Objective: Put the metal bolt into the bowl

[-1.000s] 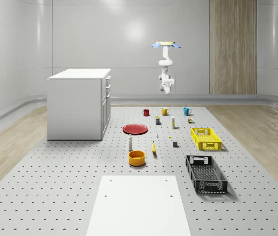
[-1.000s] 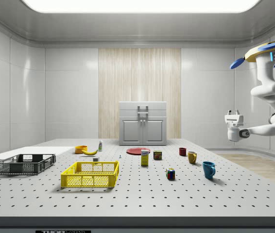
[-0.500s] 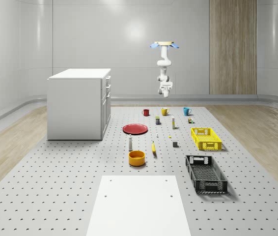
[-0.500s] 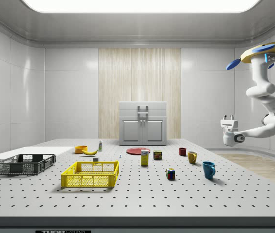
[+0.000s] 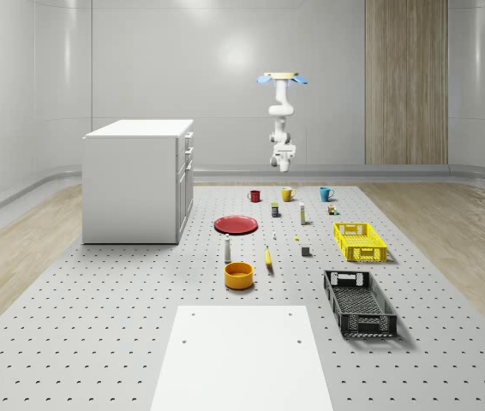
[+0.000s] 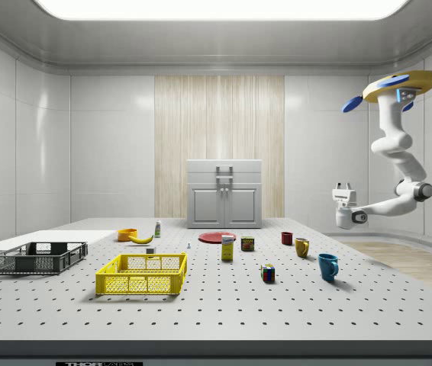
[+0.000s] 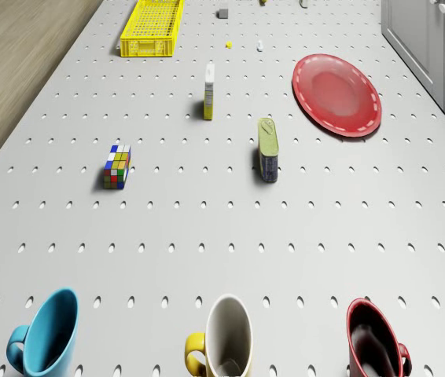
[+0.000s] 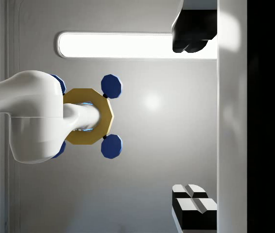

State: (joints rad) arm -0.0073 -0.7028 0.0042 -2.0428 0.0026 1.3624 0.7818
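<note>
So the drone (image 5: pixel 283 77) was hovering high over the far edge of the bench (image 5: pixel 97 325), roughly above the row of three mugs: red mug (image 5: pixel 254 195), yellow mug (image 5: pixel 287 194), blue mug (image 5: pixel 326 193). The arm hung down from it and bent forward, with the gripper (image 6: pixel 343 186) pointing straight up (yep, at the drone's own belly, going by the wrist view). The fingers (image 8: pixel 193 36) were spread wide with nothing between them.

The metal bolt (image 5: pixel 274 235) was lying on the bench, a tiny pale thing near the middle, a bit toward the near edge from the red plate (image 5: pixel 236 224) and just beside a small yellow bit (image 5: pixel 296 238). It was well apart from the gripper.

The bowl (image 5: pixel 238 274) was the orange one, further toward the near edge, with a white bottle (image 5: pixel 227 249) and a banana (image 5: pixel 268 257) near it. The bolt wasn't in the bowl; the two sat near each other with the banana roughly between.
</note>
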